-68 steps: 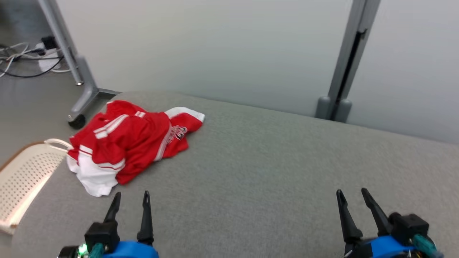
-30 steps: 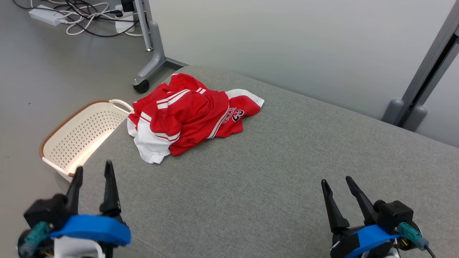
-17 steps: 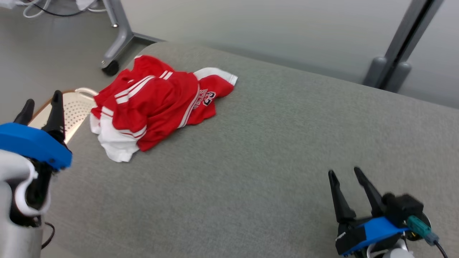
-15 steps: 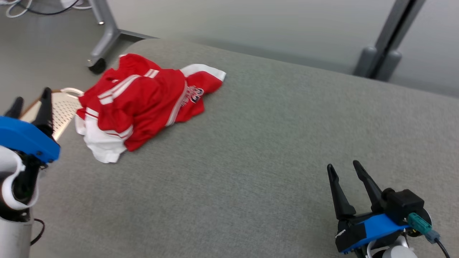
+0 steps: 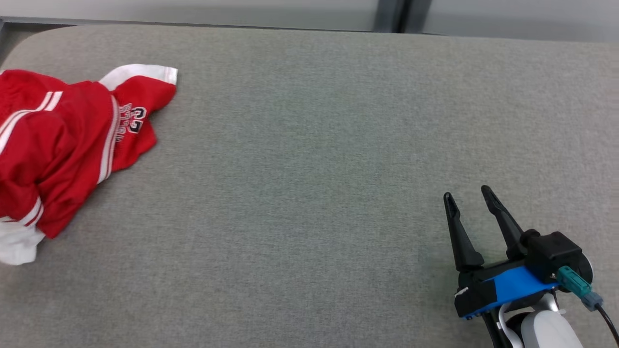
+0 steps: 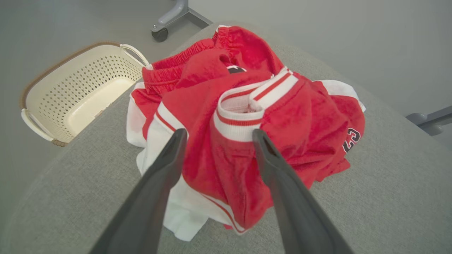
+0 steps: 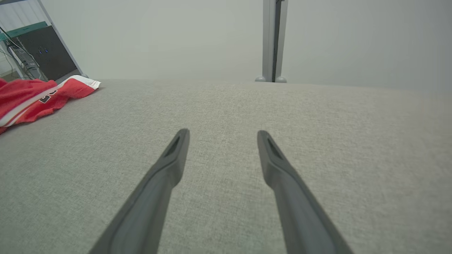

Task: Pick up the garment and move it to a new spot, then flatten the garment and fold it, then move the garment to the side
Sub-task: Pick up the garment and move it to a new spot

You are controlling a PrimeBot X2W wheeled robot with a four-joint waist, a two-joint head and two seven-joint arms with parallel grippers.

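Here, the left wrist view looks along the left claw onto the garment, a crumpled red-and-white heap lying just ahead of and below the fingertips, at the corner of the grey padded surface. Past the surface's edge, on that view's left of the claw, a cream perforated basket sits on the floor, and a castor foot stands farther ahead. The head view brings in the right claw, with the garment well apart on its left. The left claw's fingers are spread wide and pinch nothing; whether their tips touch the cloth cannot be told. The right claw is likewise spread and empty, over bare grey fabric.
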